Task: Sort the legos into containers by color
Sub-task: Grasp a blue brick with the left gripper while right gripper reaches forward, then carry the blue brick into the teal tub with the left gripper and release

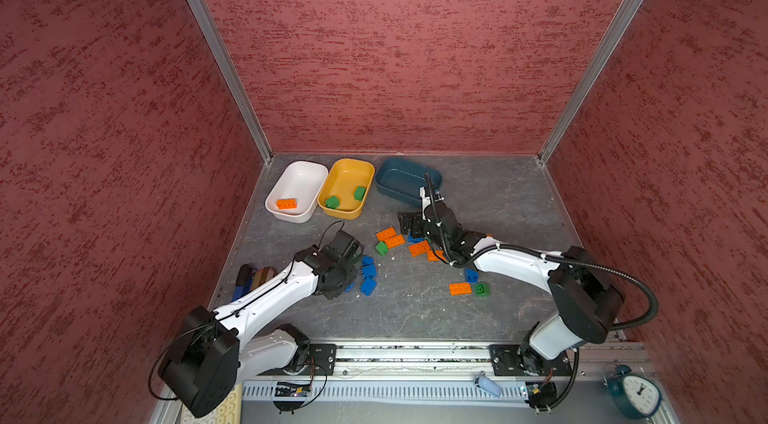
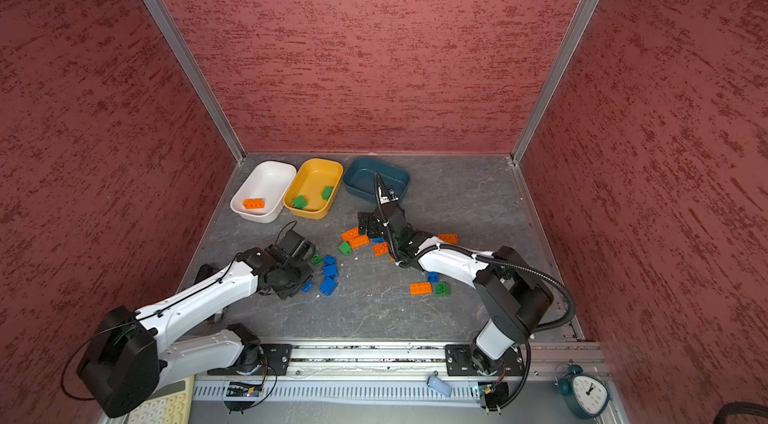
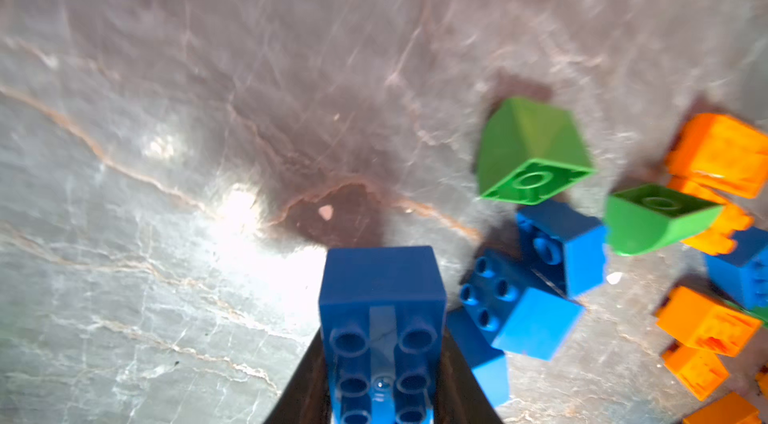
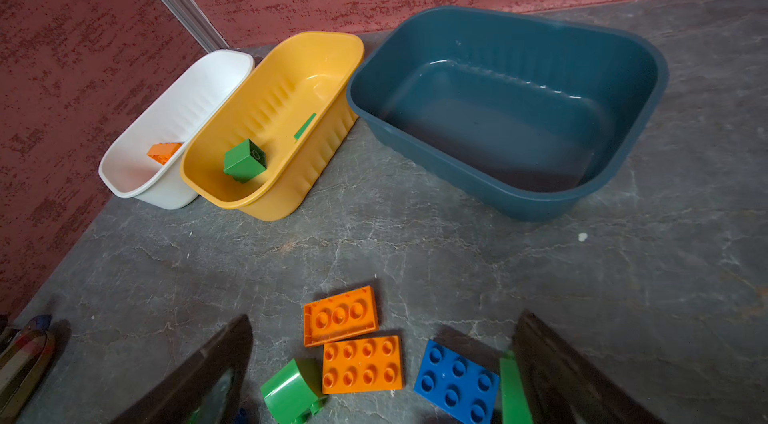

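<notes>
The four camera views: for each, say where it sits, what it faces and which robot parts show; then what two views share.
Top views: high above the front rail, looking down at the table; both arms show.
Left wrist: on the left arm, facing the table; left gripper holds a blue brick.
Right wrist: on the right arm, facing the teal tub; open right gripper shows.
Shared: yellow tub, in right wrist and both top views.

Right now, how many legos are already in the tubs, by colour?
Orange: 1, in the white tub
Green: 2, in the yellow tub
Blue: 0, in the teal tub
Total: 3
</notes>
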Tool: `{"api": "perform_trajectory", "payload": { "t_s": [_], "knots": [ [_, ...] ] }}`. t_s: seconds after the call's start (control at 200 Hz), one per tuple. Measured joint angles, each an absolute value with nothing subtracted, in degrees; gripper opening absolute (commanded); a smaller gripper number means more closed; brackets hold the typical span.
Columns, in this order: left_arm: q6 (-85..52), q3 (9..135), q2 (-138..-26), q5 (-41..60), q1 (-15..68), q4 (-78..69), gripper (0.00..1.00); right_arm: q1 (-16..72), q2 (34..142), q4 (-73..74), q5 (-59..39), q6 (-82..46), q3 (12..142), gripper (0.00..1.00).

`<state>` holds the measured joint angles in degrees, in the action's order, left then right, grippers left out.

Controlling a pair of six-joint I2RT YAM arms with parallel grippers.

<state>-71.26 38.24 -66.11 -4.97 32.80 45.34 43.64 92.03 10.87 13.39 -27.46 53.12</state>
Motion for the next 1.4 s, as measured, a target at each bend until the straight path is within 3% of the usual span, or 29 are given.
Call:
{"api": "perform_trajectory", "payload": {
  "t_s": [0.205,0.631,1.182,1.292,1.403],
  "knots": [
    [-62.98,48.47,-71.07,-7.44,32.95,41.95,0.23,43.62,92.03,10.83,14.9,-29.12,53.06,0.98],
    [-46.3,70.13,-92.07,-6.48,33.39,27.29,0.24,43.62,89.08,8.69,20.84,-37.3,49.43,0.99],
    [-40.47,102.83,-122.67,-3.03,29.69,21.37,0.28,40.32,79.0,3.44,25.98,-43.48,42.59,0.99],
    [-40.42,109.89,-128.64,-0.86,28.08,22.79,0.41,39.79,78.67,3.01,24.36,-42.96,42.44,0.99],
    [-39.97,115.37,-132.2,1.06,26.98,25.41,0.72,38.85,78.76,2.11,21.93,-41.47,42.44,0.99]
  ]
}}
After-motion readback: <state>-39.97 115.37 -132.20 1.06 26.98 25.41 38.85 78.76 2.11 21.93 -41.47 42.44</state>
